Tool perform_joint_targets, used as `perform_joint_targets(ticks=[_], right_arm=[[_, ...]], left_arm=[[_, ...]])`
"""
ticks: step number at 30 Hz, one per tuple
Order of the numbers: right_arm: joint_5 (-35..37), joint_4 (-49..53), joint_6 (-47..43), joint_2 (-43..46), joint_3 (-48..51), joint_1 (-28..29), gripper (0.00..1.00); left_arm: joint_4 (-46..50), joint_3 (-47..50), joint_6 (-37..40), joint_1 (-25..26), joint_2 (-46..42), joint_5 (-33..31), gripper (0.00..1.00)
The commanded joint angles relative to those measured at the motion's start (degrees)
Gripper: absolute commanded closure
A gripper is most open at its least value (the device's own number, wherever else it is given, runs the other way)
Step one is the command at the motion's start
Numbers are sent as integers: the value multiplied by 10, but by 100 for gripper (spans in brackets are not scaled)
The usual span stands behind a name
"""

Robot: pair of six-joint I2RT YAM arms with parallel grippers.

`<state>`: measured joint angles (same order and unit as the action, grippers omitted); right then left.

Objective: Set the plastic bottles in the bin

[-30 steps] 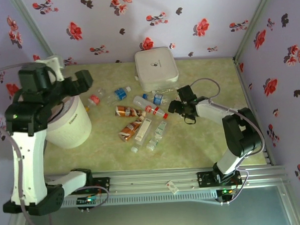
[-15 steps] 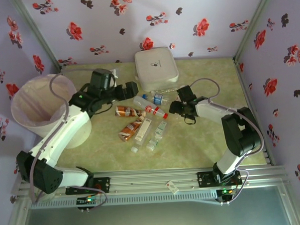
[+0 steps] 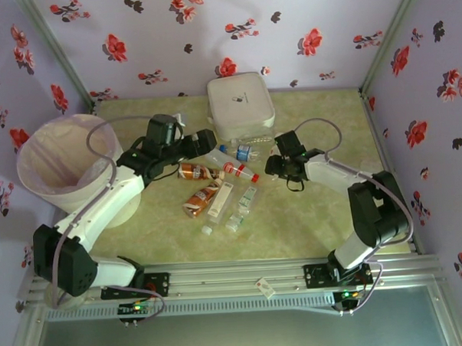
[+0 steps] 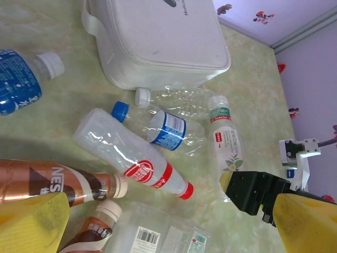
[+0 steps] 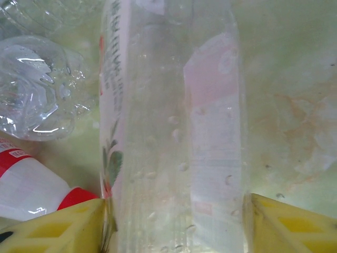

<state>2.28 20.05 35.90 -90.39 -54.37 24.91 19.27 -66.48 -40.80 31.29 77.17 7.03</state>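
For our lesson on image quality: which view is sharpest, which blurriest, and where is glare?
Right wrist: the clear bottle too close, soft, hazy. Left wrist: sharp, labels readable, glare streaks on the red-capped bottle. Top external: even light, faint shadows.

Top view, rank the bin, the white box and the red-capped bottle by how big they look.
1. bin: largest by far. It stands taller, so nearer the camera, but the order holds anyway.
2. white box
3. red-capped bottle: smallest
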Motion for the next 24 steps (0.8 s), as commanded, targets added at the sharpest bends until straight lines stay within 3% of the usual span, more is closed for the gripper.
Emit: perform_joint_targets(ticks=[1, 5, 8, 13, 18, 24], right_arm=[[21, 39, -29, 46, -3, 2, 35], [1, 54, -84, 105, 5, 1, 35], [-33, 7, -128, 165, 42, -1, 37], [-159, -101, -165, 237, 101, -6, 39], [-316, -281, -111, 257, 146, -6, 39], [-386, -441, -19, 217, 148, -5, 40]], left_arm=[[-63, 12, -33, 4, 12, 38, 0], [-112, 10, -61, 4, 30, 95, 0], [-140, 3, -72, 5, 51, 144, 0], [-255, 27, -120, 11, 68, 199, 0], [-259, 14, -104, 32, 90, 204, 0], [-268, 5, -110, 45, 116, 209, 0]])
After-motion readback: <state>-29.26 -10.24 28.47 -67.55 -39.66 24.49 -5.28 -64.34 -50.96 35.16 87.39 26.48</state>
